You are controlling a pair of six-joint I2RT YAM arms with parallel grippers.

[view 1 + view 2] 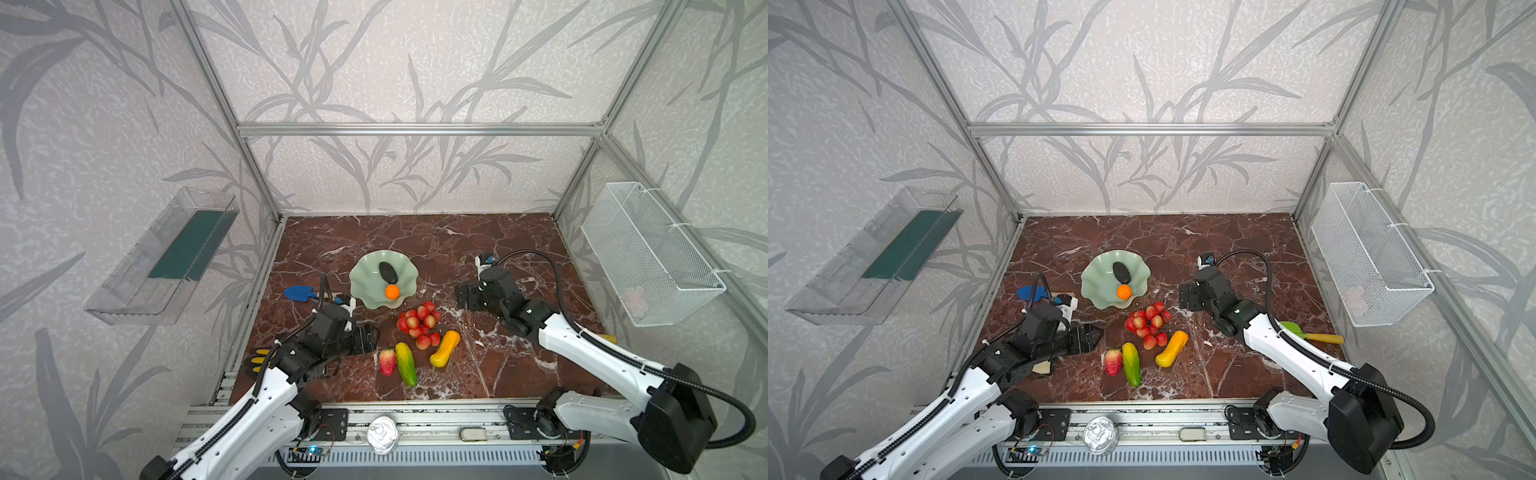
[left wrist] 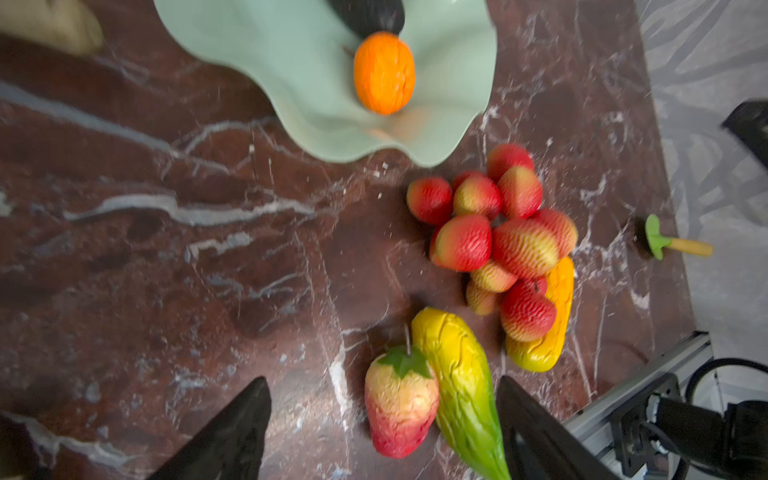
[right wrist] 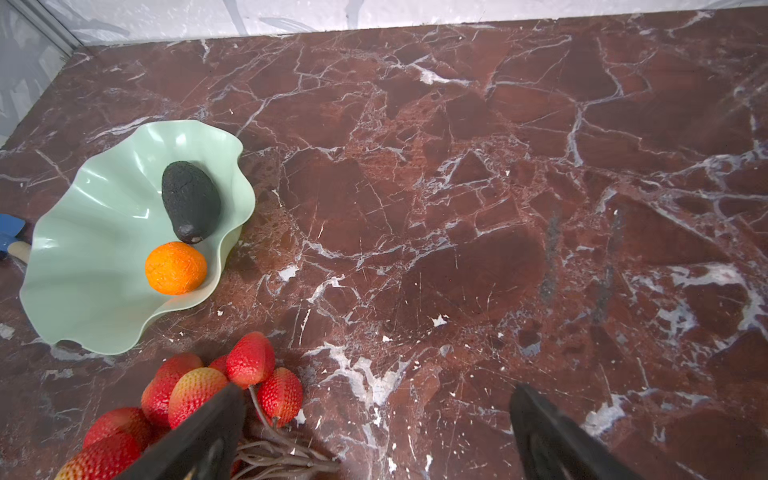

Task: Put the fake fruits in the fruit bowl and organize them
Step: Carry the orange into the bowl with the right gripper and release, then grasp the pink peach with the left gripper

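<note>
— How far along am I?

— Start at the front of the worktop [image 1: 478, 374]. The strawberry piece [image 1: 387, 362] and the yellow-green oblong [image 1: 406, 364] lie there side by side, touching. Your left hand [image 1: 371, 338] is just beside them, its fingers apart with nothing between them.

— And behind those?

— The yellow-orange gourd [image 1: 445, 348] lies a little further in, with the red grape cluster [image 1: 419, 324] just beside its far end. Your right hand [image 1: 460, 297] is near the grapes on their right side, also spread wide and empty.

— What has made it in?

— Furthest back, the fruit bowl [image 1: 361, 274] holds the small orange [image 1: 392, 291] close to its front rim. The dark avocado [image 1: 387, 272] is behind it and appears to touch it. By my count you have two of six in and four left on the worktop. I'd judge the strawberry piece the likely next pick, since your left hand faces it. The arranging comes after that.
</note>
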